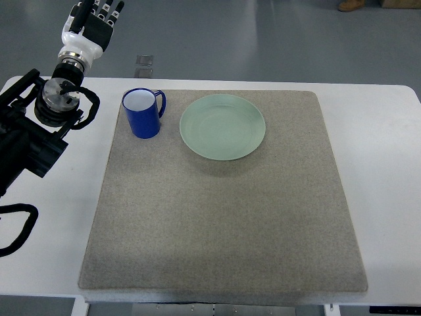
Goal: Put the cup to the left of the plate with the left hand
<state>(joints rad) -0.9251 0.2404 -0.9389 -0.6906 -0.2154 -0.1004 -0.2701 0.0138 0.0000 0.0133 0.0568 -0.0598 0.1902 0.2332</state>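
Note:
A blue cup (143,112) with a white inside stands upright on the grey mat (223,210), its handle turned toward the plate. It is just left of the pale green plate (223,126), with a small gap between them. My left hand (93,18) is raised beyond the table's far left corner, well apart from the cup, fingers relaxed and holding nothing. The left arm (46,112) comes in from the left edge. The right arm does not show.
The mat covers most of the white table (388,164). A black cable (16,227) loops at the left edge. A small grey object (144,61) lies on the floor beyond the table.

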